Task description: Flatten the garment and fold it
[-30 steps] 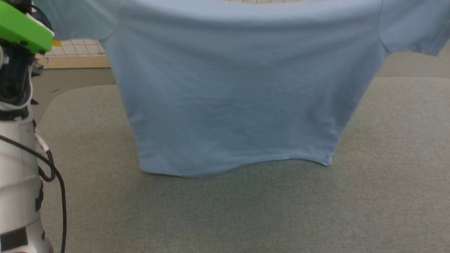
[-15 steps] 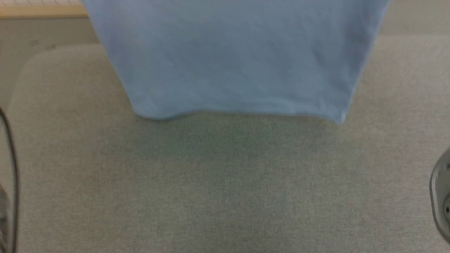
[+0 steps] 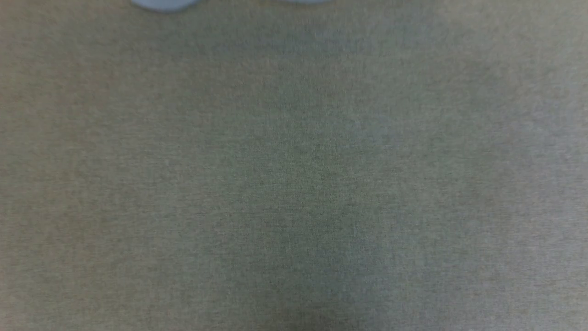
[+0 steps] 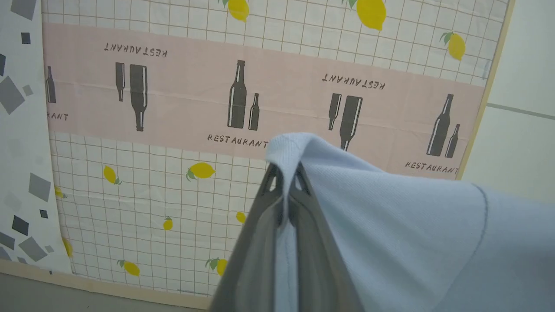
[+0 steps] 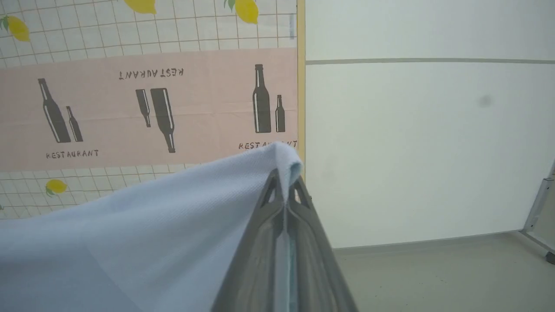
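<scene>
The garment is a light blue knit shirt held up in the air by both arms. In the left wrist view my left gripper is shut on a folded edge of the garment, which drapes away to the right. In the right wrist view my right gripper is shut on another edge of the garment, which falls off to the left. In the head view only two slivers of the garment's hem peek in at the top edge, above the grey-green cloth surface.
Behind the held shirt hangs a wall cloth printed with lemons, bottles and the word RESTAURANT, framed in pale wood. To its right is a plain white wall panel above a grey floor.
The head view has tipped downward, so the shirt has slid up out of the picture and the left arm at the side has dropped out of it. Both grips hold as before.
</scene>
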Controlling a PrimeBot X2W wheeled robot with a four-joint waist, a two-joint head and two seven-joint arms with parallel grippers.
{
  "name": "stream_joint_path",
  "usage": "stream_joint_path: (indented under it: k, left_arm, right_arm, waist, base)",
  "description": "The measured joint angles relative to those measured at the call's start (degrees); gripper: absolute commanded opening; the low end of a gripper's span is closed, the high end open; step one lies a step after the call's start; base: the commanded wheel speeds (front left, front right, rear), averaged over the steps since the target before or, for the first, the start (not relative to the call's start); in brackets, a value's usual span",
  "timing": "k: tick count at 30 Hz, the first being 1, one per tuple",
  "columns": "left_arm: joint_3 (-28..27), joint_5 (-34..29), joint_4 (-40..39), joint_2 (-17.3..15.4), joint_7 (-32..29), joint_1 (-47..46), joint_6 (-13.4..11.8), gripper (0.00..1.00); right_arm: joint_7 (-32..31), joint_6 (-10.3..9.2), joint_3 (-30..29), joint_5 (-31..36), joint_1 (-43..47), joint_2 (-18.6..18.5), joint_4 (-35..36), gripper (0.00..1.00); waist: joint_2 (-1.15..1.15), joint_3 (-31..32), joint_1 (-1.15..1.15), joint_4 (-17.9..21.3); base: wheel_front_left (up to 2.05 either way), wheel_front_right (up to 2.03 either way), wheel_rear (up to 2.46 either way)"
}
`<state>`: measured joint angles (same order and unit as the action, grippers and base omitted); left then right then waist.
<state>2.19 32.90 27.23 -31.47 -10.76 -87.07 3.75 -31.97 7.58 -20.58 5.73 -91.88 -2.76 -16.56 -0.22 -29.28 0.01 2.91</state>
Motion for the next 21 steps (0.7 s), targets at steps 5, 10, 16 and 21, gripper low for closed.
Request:
stream_joint_path:
  k: [5, 10, 16, 21]
  left_arm:
    - [-0.24, 0.42, 2.61, -0.18, 2.82, -0.51, 1.11, 0.0]
    - [0.48, 1.41, 5.7, 0.55, 5.0, 0.21, 2.23, 0.0]
    - [2.88, 4.55, 10.53, 3.48, 10.66, 12.54, 3.31, 0.0]
    - [5.01, 7.69, 12.12, 6.45, 14.57, 25.58, 3.32, 0.0]
  right_arm:
    - [2.96, 0.0, -0.15, -0.64, -1.01, 0.02, -2.0, 0.0]
    - [4.93, 0.0, 0.26, -2.46, 0.71, -0.01, -4.01, 0.0]
    - [9.39, 0.0, 3.49, -8.25, 16.24, -0.02, -4.97, 0.0]
    - [11.99, -0.01, 4.85, -13.04, 30.66, -0.04, -5.03, 0.0]
  waist:
    - [0.0, -4.37, 0.0, 0.04]
    - [0.0, -6.39, 0.0, -0.76]
    - [0.0, -3.03, -0.01, -2.03]
    - [0.0, 1.67, -0.01, -2.78]
  base:
    - [0.0, 0.0, 0.0]
    - [0.0, 0.0, 0.0]
    - [0.0, 0.0, 0.0]
    - [0.0, 0.0, 0.0]
